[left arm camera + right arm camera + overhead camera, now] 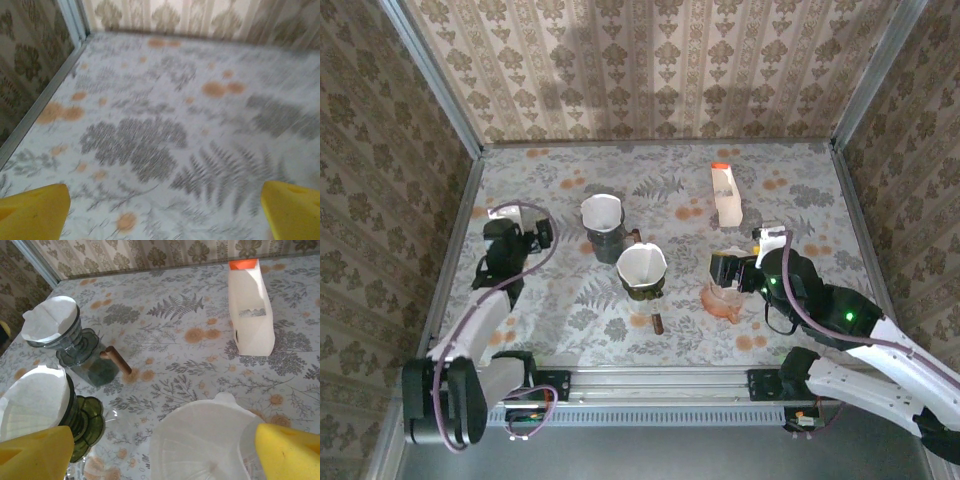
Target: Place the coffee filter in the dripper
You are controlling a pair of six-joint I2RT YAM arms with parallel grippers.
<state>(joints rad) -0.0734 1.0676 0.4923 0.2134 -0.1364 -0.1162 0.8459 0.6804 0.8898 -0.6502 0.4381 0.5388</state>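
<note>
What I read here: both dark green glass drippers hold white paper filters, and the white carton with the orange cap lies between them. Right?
Not quite. The rear dark green glass dripper and the nearer one do hold white paper filters, but the white carton with the orange cap lies not between them but well to their right, as the right wrist view shows.

A dark green glass dripper [642, 285] with a white paper filter [642, 263] in it stands in the middle of the flowery table [800, 200]. A second grey glass dripper [603, 240], with its own white filter, stands just behind it on the left. A white carton with an orange cap [725, 196] lies far behind it on the right. A pinkish dripper [722, 303] sits to its right, under the right gripper [722, 272]. The left gripper [512, 230] is far off to its left.
</note>
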